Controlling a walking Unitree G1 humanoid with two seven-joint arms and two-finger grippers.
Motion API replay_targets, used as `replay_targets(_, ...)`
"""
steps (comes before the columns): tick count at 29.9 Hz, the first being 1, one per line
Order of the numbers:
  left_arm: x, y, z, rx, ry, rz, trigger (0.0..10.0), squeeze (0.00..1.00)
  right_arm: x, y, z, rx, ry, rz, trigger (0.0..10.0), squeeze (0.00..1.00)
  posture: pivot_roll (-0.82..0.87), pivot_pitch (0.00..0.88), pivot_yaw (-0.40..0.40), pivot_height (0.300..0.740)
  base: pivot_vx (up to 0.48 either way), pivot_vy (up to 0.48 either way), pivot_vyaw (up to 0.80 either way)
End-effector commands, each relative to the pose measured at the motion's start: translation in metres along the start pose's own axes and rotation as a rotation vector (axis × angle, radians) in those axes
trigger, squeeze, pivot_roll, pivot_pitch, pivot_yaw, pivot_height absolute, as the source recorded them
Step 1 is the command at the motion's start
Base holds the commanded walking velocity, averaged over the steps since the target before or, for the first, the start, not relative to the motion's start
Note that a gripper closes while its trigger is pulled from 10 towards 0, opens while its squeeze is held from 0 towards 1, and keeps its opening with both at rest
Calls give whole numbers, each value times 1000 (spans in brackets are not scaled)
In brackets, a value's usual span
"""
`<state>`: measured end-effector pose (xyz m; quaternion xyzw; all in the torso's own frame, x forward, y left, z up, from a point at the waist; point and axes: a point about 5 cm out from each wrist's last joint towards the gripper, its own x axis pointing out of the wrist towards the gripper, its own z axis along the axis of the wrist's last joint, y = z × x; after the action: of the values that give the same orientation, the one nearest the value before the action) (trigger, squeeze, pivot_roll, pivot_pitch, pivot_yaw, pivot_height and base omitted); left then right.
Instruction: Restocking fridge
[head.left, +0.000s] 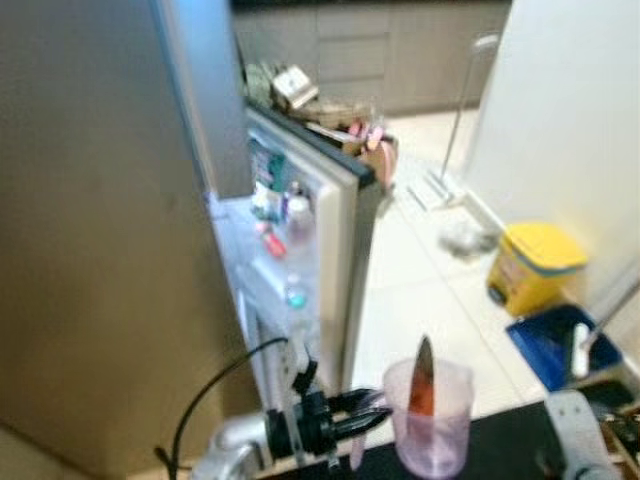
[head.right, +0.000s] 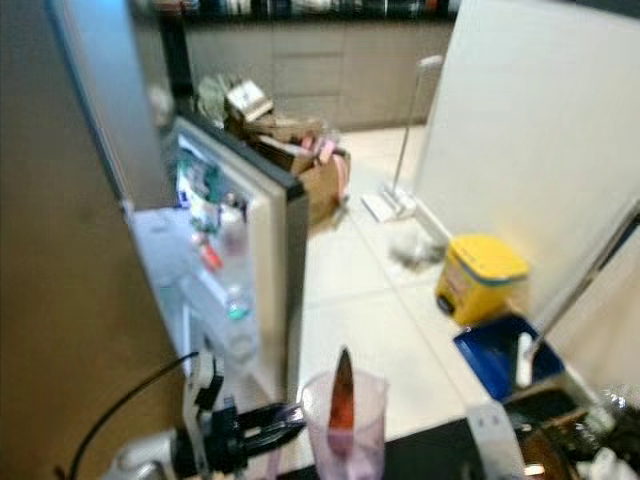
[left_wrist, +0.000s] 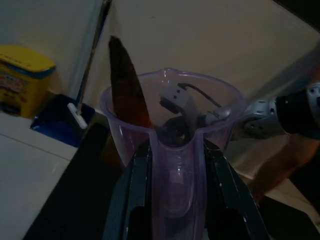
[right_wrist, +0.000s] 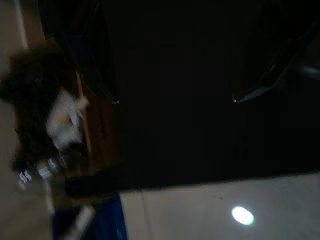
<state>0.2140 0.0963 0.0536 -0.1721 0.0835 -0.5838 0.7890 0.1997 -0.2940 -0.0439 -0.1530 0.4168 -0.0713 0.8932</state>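
Low in the head views, the left gripper (head.left: 375, 418) is clamped on a translucent purple jug (head.left: 430, 415), its two black fingers (left_wrist: 132, 195) pressed against either side of the jug's handle strip, as the left wrist view shows. Inside the jug stands a reddish-brown pointed item (left_wrist: 127, 85), leaning against the rim and poking above it; what it is cannot be told. The jug sits over a black worktop (head.left: 500, 440). Beyond it the fridge door (head.left: 335, 250) stands open, with bottles and small packs (head.left: 285, 215) on its inner shelves. On the pale tiled floor (head.left: 410, 290) farther off are a yellow bin (head.left: 530, 262), a blue dustpan (head.left: 555, 345) and a cluttered cardboard box (head.right: 300, 160). Whether the right gripper is open or closed cannot be told from its dark wrist view
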Motion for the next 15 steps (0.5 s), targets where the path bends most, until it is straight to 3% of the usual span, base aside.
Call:
replay_targets(1,6,0,-3,8,3,8,10000,0,1,4,9,-10,-42,32,10000,0,-23,0,-30,740,0,0,731)
replay_targets(5,6,1,-3,15,-5,19,10000,0,1,5,9,-10,-43,44,10000,0,-23,0,-29,740,0,0,731)
replay_targets(11,3,16,-8,42,-27,154,10000,0,1,10,8,-25,-39,73,10000,0,-26,0,-29,740,0,0,731)
replay_targets(15,-10,26,-10,38,-60,249,10000,0,2,9,11,-45,-55,81,10000,0,-32,0,-28,740,0,0,731)
